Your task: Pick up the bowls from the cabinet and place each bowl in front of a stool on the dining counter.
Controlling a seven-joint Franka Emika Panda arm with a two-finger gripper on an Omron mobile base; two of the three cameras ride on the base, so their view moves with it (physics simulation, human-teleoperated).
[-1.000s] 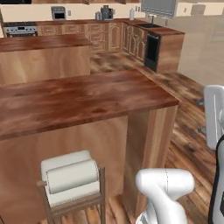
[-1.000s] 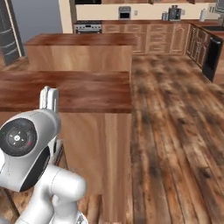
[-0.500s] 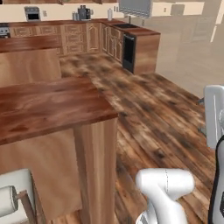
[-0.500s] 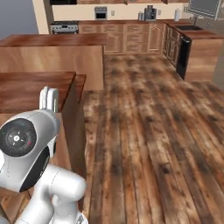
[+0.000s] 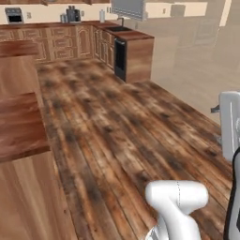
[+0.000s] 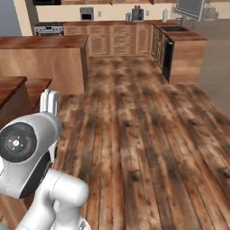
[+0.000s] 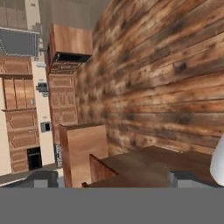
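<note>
Plank flooring (image 5: 117, 122) spreads across the kitchen toward the far base units (image 6: 121, 40). At the left edge sits the dining counter (image 5: 18, 126), dark-topped. No bowls are in sight, so the robot seems to be travelling to the cabinet. The end effector (image 7: 113, 179) holds nothing, fingertips (image 7: 41, 178) wide apart. Next it must locate the wall cabinet and face its shelf.

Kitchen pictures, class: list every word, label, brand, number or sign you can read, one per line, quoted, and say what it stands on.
No readable text in any of the views.
The microwave front is too small and blurred to show any marking.
The stove panel is also too blurred to read.
The countertop appliance shows no legible label.
</note>
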